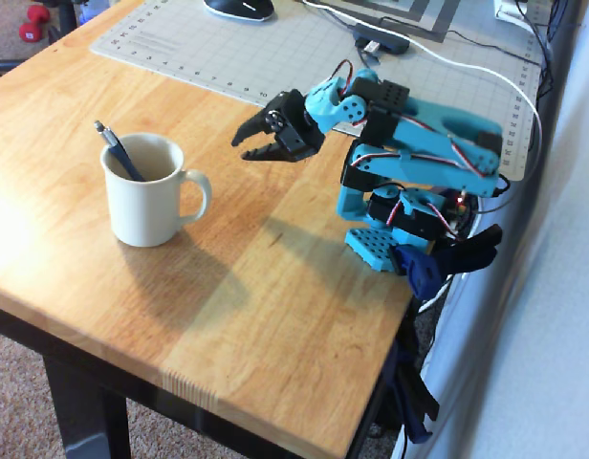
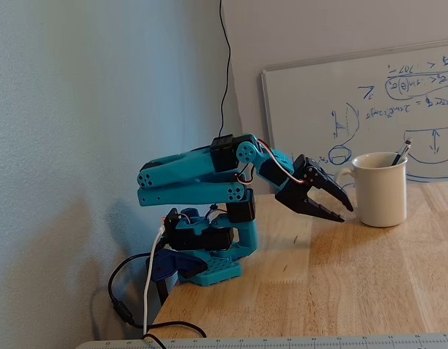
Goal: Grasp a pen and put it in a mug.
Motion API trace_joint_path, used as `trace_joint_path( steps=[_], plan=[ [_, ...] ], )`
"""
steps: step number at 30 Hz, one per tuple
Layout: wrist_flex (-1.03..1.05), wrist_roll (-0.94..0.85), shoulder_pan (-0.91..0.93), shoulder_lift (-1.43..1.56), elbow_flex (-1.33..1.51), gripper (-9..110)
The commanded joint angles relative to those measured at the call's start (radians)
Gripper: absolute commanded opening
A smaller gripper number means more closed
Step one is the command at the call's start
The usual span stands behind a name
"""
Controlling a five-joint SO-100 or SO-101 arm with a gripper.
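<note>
Slim dark blue pen (image 1: 120, 155) stands inside the cream-white ceramic mug (image 1: 146, 206) — black pincer (image 1: 249, 148) empty beside it.

In the overhead view the mug sits on the left part of the light wooden counter (image 1: 228, 316), its loop handle turned right toward the blue arm; the pen leans against the far-left rim, its silver end poking above it. The pincer hangs above the counter just right of the mug, fingers apart, gripping nothing. In the fixed view the pincer (image 2: 346, 204) points down at the mug (image 2: 381, 190) — near it, not touching — and the pen's end (image 2: 403, 152) shows above the rim.
</note>
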Motion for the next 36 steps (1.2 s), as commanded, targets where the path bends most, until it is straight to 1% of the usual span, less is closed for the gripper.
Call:
trace_joint_path(
  steps=[1, 6, 12, 21, 26, 36],
  plan=[
    [0.104, -0.025, 0.023, 0.114, -0.002, 8],
    [0.299, -0.038, 0.029, 0.210, 0.012, 8],
    [0.397, -0.026, 0.029, 0.209, 0.014, 8],
    [0.399, -0.025, 0.029, 0.207, 0.017, 8],
    [0.370, -0.025, 0.021, 0.209, 0.086, 8],
    [0.354, -0.025, 0.020, 0.207, 0.078, 8]
  ],
)
